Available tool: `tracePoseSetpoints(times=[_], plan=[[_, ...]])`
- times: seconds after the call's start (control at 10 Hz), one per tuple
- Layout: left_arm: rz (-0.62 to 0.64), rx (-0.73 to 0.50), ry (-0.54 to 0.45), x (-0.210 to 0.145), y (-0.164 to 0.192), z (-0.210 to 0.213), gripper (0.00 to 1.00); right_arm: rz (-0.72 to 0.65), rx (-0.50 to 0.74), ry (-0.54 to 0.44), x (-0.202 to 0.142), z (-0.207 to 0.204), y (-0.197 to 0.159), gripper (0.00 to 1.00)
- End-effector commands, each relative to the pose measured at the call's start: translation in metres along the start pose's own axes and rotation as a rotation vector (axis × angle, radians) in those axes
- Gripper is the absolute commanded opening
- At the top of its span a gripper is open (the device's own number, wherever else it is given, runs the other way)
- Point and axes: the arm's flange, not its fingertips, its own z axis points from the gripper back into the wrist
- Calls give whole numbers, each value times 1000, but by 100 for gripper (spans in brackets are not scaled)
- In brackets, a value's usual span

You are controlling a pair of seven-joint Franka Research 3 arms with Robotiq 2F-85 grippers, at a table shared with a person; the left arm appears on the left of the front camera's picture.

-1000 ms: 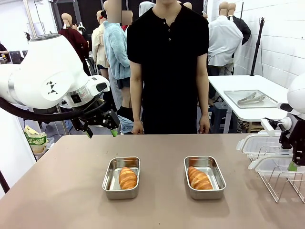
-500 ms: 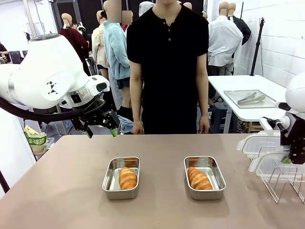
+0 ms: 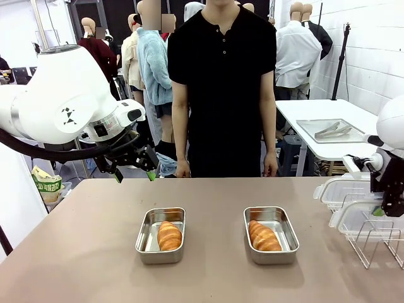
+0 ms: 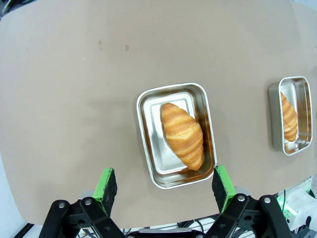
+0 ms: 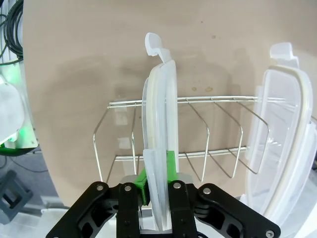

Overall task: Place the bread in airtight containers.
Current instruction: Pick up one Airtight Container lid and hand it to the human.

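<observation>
While the left croissant (image 3: 169, 235) lies in the left steel tin (image 3: 141, 242) and the right croissant (image 3: 264, 236) in the right steel tin (image 3: 291, 235) on the tan table (image 3: 88, 259) (a person in black (image 3: 221, 82) stands beyond), the left gripper (image 3: 134, 177) hangs spread wide; the right gripper (image 5: 157, 174) is clenched on a clear lid (image 5: 159, 114) upright at the wire rack (image 5: 208, 134).

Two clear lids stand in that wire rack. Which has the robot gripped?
The lid seen edge-on in the right wrist view, pinched between the jaws; the other lid leans free in the rack.
</observation>
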Motion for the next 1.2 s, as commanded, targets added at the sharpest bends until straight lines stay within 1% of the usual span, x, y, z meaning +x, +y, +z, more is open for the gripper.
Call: tracePoseSetpoints(times=[0.0, 0.2, 0.4, 0.6, 0.8, 0.9, 1.1], plan=[[0, 8, -4, 1, 1, 1, 100, 18, 37, -21, 1, -9, 6, 0], [0, 8, -4, 1, 1, 1, 100, 12, 32, -17, 1, -4, 8, 0], [0, 8, -4, 1, 1, 1, 100, 6, 28, 5, 6, 12, 16, 0], [0, 8, -4, 1, 1, 1, 100, 22, 29, 44, 15, 40, 28, 0], [0, 8, -4, 1, 1, 1, 100, 23, 27, 111, 21, 71, 40, 0], [0, 8, -4, 1, 1, 1, 100, 26, 14, 119, 24, 86, 46, 0], [0, 8, -4, 1, 1, 1, 100, 28, -24, 97, 31, 118, 50, 0]])
